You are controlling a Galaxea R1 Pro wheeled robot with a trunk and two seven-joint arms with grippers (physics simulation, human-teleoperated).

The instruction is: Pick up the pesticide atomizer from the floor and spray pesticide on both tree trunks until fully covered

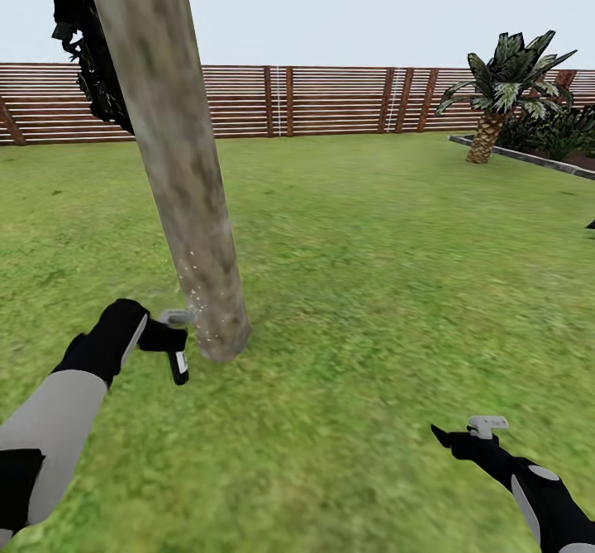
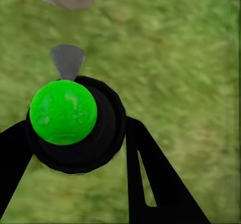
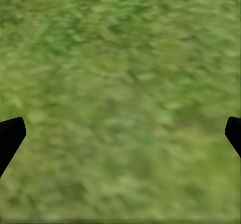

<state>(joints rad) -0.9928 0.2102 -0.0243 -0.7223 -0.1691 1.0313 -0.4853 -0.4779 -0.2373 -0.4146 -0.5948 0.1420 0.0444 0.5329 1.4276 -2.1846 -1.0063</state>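
Left gripper (image 1: 165, 340) clenched around the pesticide atomizer (image 1: 175, 346), its grey nozzle right at the base of the white-speckled tree trunk (image 1: 186, 189); right gripper (image 1: 450, 437) hangs released over the grass (image 1: 397, 272).

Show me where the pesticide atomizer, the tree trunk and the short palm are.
pesticide atomizer (image 1: 175, 353), head view, black body.
tree trunk (image 1: 188, 197), head view, mid bark.
short palm (image 1: 483, 138), head view, scaly trunk.

Open lawn (image 1: 397, 288) all round; only the tree trunk (image 1: 178, 164) blocks.
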